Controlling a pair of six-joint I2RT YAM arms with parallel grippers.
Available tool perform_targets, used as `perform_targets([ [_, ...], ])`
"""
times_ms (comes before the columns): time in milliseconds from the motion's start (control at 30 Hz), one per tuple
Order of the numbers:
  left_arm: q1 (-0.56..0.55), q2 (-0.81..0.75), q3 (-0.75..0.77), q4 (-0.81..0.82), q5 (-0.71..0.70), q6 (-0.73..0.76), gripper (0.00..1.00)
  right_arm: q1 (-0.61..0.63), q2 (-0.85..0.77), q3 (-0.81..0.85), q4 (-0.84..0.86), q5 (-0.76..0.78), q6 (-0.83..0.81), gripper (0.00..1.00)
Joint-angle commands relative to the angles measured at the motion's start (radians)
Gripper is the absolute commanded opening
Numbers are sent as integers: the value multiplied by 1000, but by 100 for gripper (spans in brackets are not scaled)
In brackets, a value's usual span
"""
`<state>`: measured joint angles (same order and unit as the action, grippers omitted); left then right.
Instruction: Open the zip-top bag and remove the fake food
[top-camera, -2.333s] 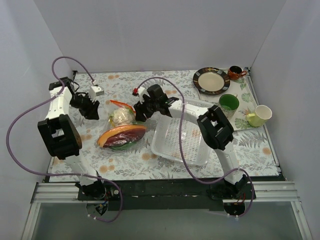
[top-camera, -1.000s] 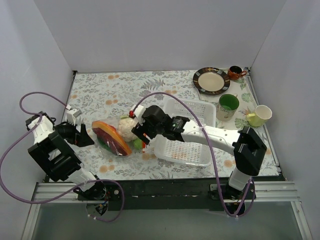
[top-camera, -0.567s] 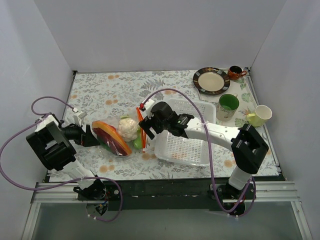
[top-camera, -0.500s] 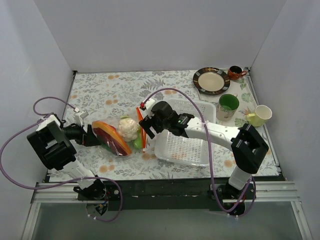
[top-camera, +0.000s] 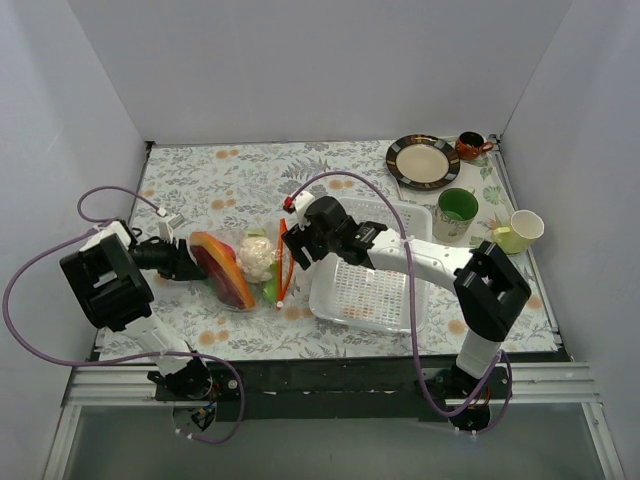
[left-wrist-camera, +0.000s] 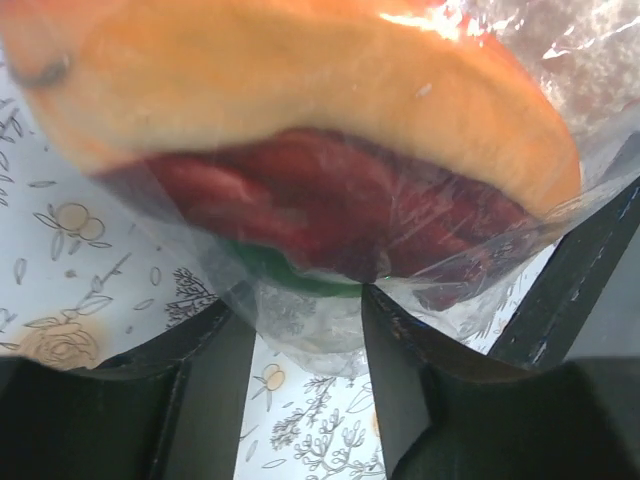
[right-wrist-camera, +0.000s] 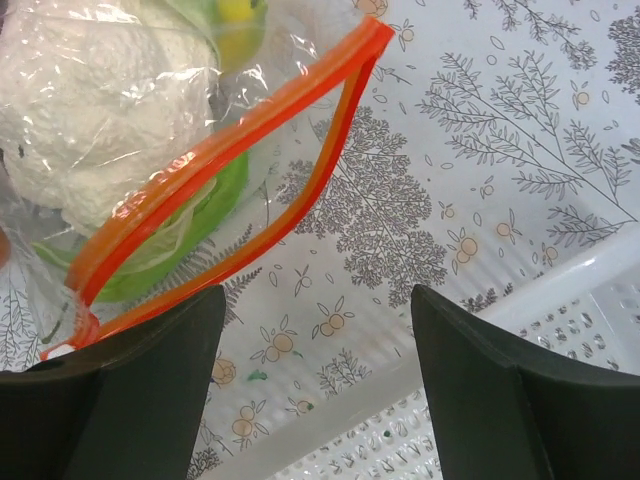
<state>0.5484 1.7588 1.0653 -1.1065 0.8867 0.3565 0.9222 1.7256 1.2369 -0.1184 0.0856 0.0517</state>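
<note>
While gaping, right claw (right-wrist-camera: 315, 380) hovers beside zip-top bag (right-wrist-camera: 215, 170).

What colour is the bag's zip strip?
Orange-red zip strip, clearest in the right wrist view, on the clear bag.

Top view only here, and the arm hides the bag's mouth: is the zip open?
Observer: Yes. The right wrist view shows the zip strip parted, its two halves bowed apart in the middle.
Operator: Is the right gripper holding it?
Observer: No. The right gripper is open with nothing gripped; the strip lies just beyond its fingers.
Operator: And the left?
Observer: The left wrist view shows the bag with its plastic bunched between the fingers of the left gripper. I cannot tell whether they pinch it.
</note>
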Motion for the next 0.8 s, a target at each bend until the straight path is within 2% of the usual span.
perform_targets([
  [0,-1,10,61,-12,18,4,40,-3,35,39,28,-21,13,82],
  [33,-1,13,73,-4,14,-4,32,-5,38,36,28,-23,14,81],
  [200,-1,51,105,-19,11,-4,20,-16,68,35,62,-41,37,80],
  [233,-1,56,108,-23,6,-4,11,-16,72,35,71,-47,40,79],
  [333,-7,73,116,-32,1,1,0,-16,91,41,101,-78,62,77],
  [467,-30,68,104,-13,-17,-14,0,-10,98,3,181,-234,85,77],
  [533,-53,58,88,11,-23,-34,0,3,88,-26,236,-274,70,84],
  [567,-60,50,82,23,-28,-47,0,9,83,-54,250,-308,62,98],
  [767,-107,47,71,54,-41,-89,0,38,57,-119,341,-307,31,98],
])
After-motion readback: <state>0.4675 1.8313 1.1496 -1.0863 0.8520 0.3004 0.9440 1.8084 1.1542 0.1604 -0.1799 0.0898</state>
